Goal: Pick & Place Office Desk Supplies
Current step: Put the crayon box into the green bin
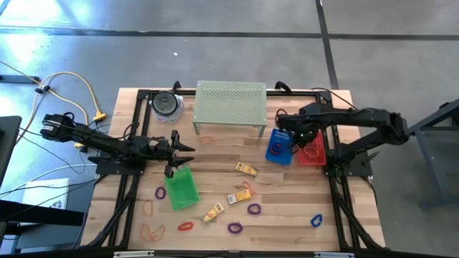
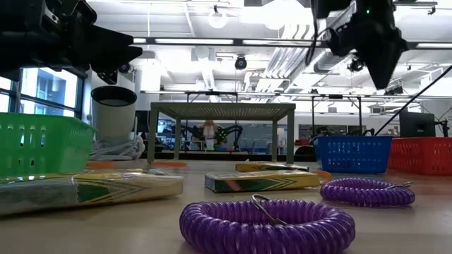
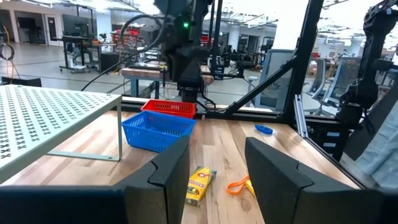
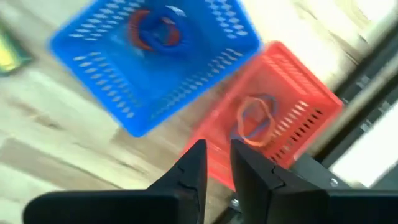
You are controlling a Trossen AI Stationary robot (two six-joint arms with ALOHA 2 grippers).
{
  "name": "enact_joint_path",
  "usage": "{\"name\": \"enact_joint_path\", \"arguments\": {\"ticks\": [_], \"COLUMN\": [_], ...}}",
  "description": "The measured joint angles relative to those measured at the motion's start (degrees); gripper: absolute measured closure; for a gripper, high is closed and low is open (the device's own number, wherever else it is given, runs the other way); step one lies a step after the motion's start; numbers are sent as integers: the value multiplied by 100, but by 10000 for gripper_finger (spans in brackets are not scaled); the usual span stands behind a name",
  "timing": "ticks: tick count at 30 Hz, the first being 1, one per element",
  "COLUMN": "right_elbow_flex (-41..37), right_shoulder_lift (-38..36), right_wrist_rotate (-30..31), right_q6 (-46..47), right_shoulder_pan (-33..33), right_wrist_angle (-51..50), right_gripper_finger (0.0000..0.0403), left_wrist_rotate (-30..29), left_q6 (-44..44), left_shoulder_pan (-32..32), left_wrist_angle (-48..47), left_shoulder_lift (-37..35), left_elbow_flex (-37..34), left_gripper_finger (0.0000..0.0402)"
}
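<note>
Right gripper: my right gripper [image 4: 214, 165] hangs above the seam where the blue basket [image 1: 279, 149] and the red basket [image 1: 311, 151] meet; its fingers stand nearly together with a thin gap, and nothing shows between them.
Left gripper: my left gripper [image 3: 214, 165] waits above the green basket [image 1: 181, 188] on the left of the desk [image 1: 287, 208], fingers apart and empty.
Already binned: the blue basket holds a blue and a red loop; the red basket holds an orange loop lying over a blue-looking one.
Still on the desk: yellow packets [image 1: 246, 169] lie mid-desk, purple loops [image 1: 254, 209] toward the near edge, a blue loop [image 1: 316, 220] at near right, orange and red loops at near left.
Step in hand, as I judge it: the right arm is free and needs its next pickup, probably the blue loop on its own side.
Doing it well: I would lift clear of the basket rims first, spread the fingers fully, then come straight down across the loop's coil, not its hollow middle.
Risk: the springy loops could slide away from a shallow pinch.
</note>
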Motion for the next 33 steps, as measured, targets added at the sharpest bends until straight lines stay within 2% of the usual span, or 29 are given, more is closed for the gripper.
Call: {"name": "enact_joint_path", "arguments": {"ticks": [4,8,12,17,19,25,33], "right_elbow_flex": [5,5,5,5,5,5,3], "right_shoulder_lift": [-80,-115,-117,-117,-117,-117,-58], "right_wrist_rotate": [5,240,884,1879,2275,3243,3739], "right_q6": [115,502,881,1134,1105,1049,1160], "right_shoulder_pan": [546,1288,2121,3031,3339,4026,4519], "right_wrist_angle": [482,1021,1471,2098,2353,2603,2743], "right_gripper_finger": [351,355,359,365,367,372,373], "left_wrist_rotate": [-5,-243,-788,-1523,-1823,-2512,-2574], "left_q6": [220,535,768,657,652,1024,966], "left_shoulder_pan": [-74,-253,-515,-964,-1176,-1577,-1417], "left_wrist_angle": [-100,-748,-2113,-4004,-4443,-4606,-4327], "left_shoulder_lift": [0,6,7,43,179,1061,2276], "left_elbow_flex": [94,517,1159,2162,2500,3137,3583], "left_gripper_finger": [251,251,251,251,251,225,187]}}
